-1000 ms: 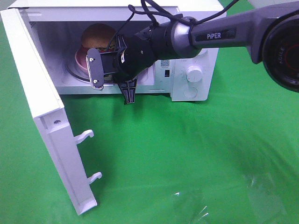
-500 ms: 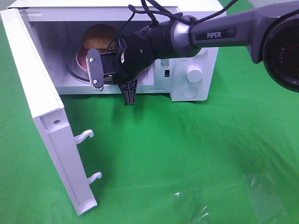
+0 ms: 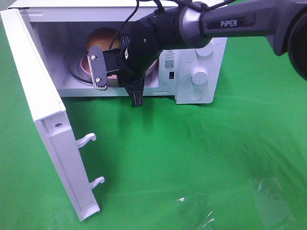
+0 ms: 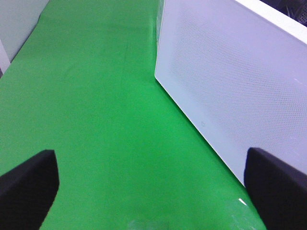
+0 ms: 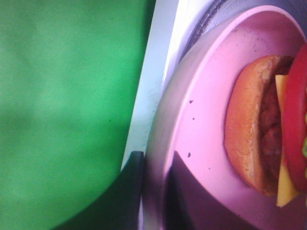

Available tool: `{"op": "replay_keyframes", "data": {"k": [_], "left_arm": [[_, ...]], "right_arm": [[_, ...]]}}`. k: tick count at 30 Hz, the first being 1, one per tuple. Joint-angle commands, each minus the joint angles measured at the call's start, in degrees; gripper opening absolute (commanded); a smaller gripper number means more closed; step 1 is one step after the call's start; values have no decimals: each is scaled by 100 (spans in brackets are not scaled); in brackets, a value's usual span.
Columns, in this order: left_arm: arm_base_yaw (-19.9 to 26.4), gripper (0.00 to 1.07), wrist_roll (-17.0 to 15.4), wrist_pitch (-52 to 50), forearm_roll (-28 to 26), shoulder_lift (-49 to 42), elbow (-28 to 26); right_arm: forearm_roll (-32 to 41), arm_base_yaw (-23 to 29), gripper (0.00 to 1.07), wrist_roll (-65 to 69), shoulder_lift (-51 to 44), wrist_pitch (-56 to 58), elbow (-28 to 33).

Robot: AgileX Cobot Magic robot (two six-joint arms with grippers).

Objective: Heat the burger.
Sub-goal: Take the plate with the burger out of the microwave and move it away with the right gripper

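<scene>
Gripping the pink plate (image 5: 201, 120) rim with nearly closed jaws, the right gripper (image 3: 125, 76) seats the burger (image 3: 102, 38) inside the microwave (image 3: 196, 72) at upper left; next, release and withdraw.

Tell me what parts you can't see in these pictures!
- Burger: in the high view the right pincer and arm cover its lower half; the right wrist view cuts off its top.
- Pink plate: mostly hidden by the arm from above; its far rim runs off the right wrist view.
- Left pincer: only two fingertips show, nothing between them.
- Microwave: its top knob is partly covered by the arm.
</scene>
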Motion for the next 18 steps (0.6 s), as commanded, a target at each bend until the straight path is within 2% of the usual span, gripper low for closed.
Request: {"op": "replay_keyframes", "data": {"k": [1, 2, 7, 9, 14, 16, 18], "left_arm": [[6, 98, -6, -40, -6, -109, 11], [6, 98, -6, -40, -6, -109, 11], [6, 98, -6, -40, -6, -109, 11], [6, 98, -6, -40, -6, -109, 11], [6, 98, -6, -40, -6, -109, 11], [6, 98, -6, -40, -6, -109, 11], [6, 98, -6, -40, -6, -109, 11]], "right_arm": [[-155, 0, 0, -132, -401, -424, 327], [-172, 0, 0, -229, -544, -653, 579], [-172, 0, 0, -292, -762, -963, 934], [-201, 0, 0, -292, -1060, -1324, 1369], [-201, 0, 0, -315, -1243, -1421, 1627], [-269, 0, 0, -315, -1495, -1621, 2034], [-304, 0, 0, -315, -1570, -1690, 2131]]}}
